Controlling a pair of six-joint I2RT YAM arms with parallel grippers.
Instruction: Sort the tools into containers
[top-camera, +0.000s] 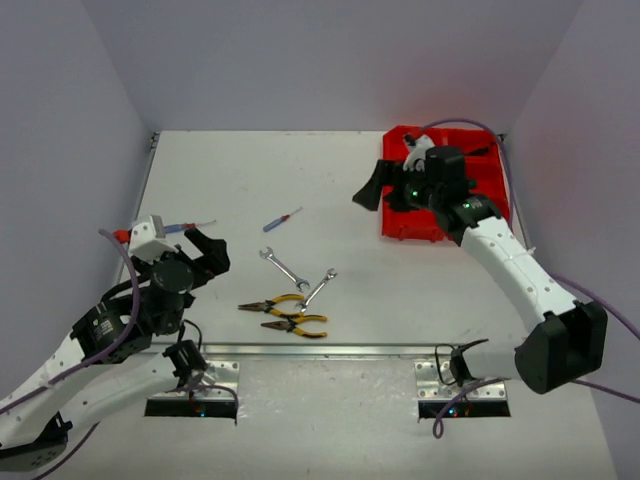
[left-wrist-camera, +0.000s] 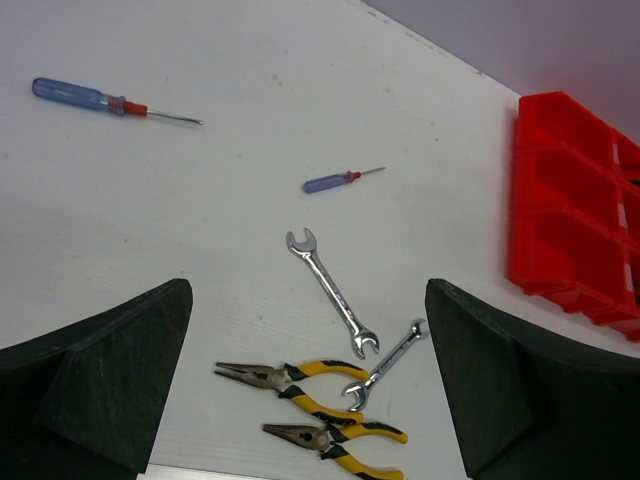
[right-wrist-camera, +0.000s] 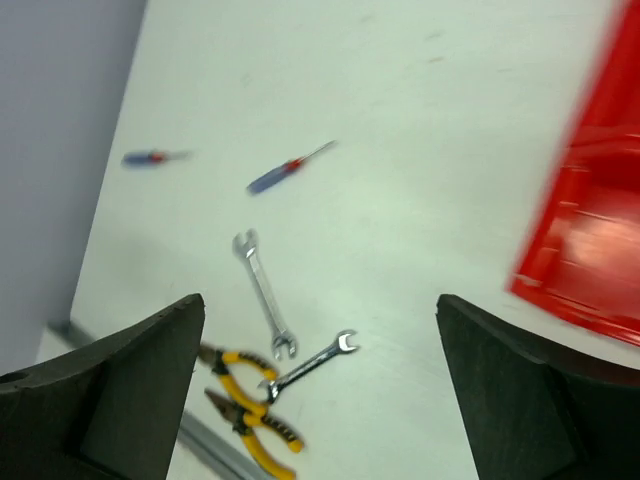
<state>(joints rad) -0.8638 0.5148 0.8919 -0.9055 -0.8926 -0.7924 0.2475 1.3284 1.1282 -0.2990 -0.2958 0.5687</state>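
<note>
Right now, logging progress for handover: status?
Open, empty: left pincer, right pincer. On table, unsorted: pliers, wrenches, screwdrivers. Right arm partly blocks red tray.

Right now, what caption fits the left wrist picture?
Left tool open over two yellow pliers, two wrenches, two blue screwdrivers; red tray at right.

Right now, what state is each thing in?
Left end effector, open, empty.
Right end effector, open, empty, beside the tray.
Tray, upright on the table, contents unclear.
Far pliers, closed, lying flat.
Near pliers, closed, lying flat.
Long wrench, flat, loose.
Short wrench, flat, one end against a pliers handle.
Big screwdriver, flat, loose.
Small screwdriver, flat, loose.
</note>
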